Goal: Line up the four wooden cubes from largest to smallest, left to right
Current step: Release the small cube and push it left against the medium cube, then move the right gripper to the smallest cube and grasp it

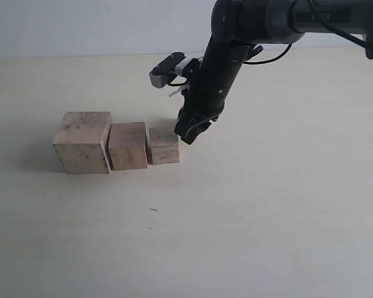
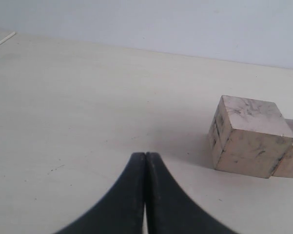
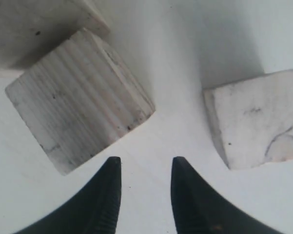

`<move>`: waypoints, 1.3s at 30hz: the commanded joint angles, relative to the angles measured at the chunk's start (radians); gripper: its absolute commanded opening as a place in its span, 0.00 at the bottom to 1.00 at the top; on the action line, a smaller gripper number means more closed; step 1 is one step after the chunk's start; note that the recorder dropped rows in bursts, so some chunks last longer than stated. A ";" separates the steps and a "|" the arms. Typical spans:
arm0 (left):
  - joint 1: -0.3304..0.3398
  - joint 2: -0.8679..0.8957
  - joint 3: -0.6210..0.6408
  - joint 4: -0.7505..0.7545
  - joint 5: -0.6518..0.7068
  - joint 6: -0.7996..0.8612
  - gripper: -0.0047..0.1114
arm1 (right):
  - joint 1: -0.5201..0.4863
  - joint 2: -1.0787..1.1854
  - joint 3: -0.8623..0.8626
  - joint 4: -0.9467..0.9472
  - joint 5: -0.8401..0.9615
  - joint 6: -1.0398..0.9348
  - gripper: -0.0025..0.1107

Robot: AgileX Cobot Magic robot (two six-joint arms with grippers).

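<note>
Three wooden cubes stand in a close row: the largest cube (image 1: 82, 141) on the left, the second cube (image 1: 128, 145), then the third cube (image 1: 164, 145). My right gripper (image 1: 191, 133) hangs just right of the third cube, tips near the table. In the right wrist view this gripper (image 3: 145, 163) is open and empty, with the third cube (image 3: 80, 100) on one side and the smallest cube (image 3: 253, 119) on the other, both apart from the fingers. The arm hides the smallest cube in the exterior view. My left gripper (image 2: 146, 156) is shut and empty, facing the scribbled largest cube (image 2: 248, 134).
The pale table (image 1: 267, 217) stretches bare in front of and to the right of the row. The right arm (image 1: 226, 56) reaches in from the upper right, with a grey camera block (image 1: 167, 69) on its wrist. A white wall (image 1: 80, 25) backs the table.
</note>
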 commanded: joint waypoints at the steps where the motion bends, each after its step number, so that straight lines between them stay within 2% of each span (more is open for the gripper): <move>1: -0.006 -0.004 0.000 0.005 -0.007 -0.003 0.04 | -0.002 -0.002 -0.007 0.060 0.019 -0.003 0.32; 24: -0.006 -0.004 0.000 0.005 -0.007 -0.003 0.04 | 0.000 -0.002 -0.007 0.140 0.004 -0.021 0.32; 33: -0.006 -0.004 0.000 0.005 -0.007 -0.003 0.04 | -0.002 -0.074 -0.007 0.071 0.034 -0.017 0.32; 36: -0.006 -0.004 0.000 0.005 -0.007 -0.003 0.04 | -0.002 -0.102 -0.007 0.008 -0.001 -0.001 0.32; 39: -0.006 -0.004 0.000 0.005 -0.007 -0.003 0.04 | -0.002 -0.111 -0.007 -0.103 -0.052 0.100 0.32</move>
